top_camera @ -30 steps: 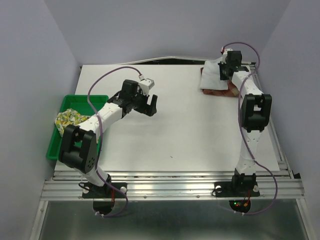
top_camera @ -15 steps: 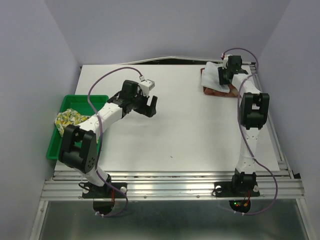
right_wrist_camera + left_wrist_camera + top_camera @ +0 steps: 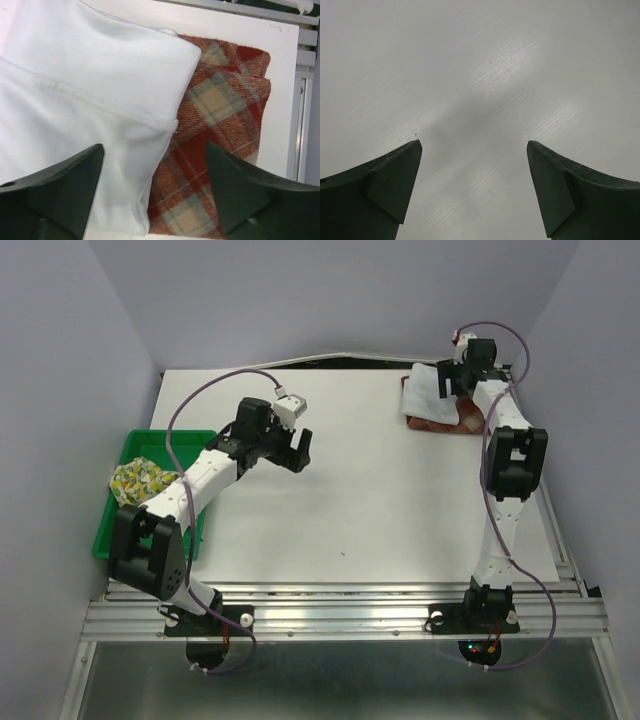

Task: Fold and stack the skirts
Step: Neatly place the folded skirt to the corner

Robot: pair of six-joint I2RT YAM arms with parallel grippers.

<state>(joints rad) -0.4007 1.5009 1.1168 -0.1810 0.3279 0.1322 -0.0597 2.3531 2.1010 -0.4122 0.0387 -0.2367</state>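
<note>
At the far right of the table the plain white skirt (image 3: pixel 427 388) lies folded on top of the folded red-and-cream plaid skirt (image 3: pixel 441 424). My right gripper (image 3: pixel 451 382) hovers just over them, open and holding nothing. In the right wrist view the white skirt (image 3: pixel 85 95) covers the left and the plaid skirt (image 3: pixel 220 125) shows at the right, with the right gripper (image 3: pixel 155 147) spread above their border. The fruit-print skirt (image 3: pixel 136 480) sits crumpled in the green tray (image 3: pixel 167 440). My left gripper (image 3: pixel 302 451) is open over bare table (image 3: pixel 480 75), and in its wrist view the left gripper (image 3: pixel 474 145) holds nothing.
The green tray stands at the table's left edge. Grey walls close in the left, back and right. A metal rail (image 3: pixel 340 615) runs along the near edge by the arm bases. The stack lies close to the table's back right corner and its side rail (image 3: pixel 302 100).
My right gripper has gone from shut to open, letting go of the white skirt, and has drawn back slightly. The left arm has shifted a little, still open.
</note>
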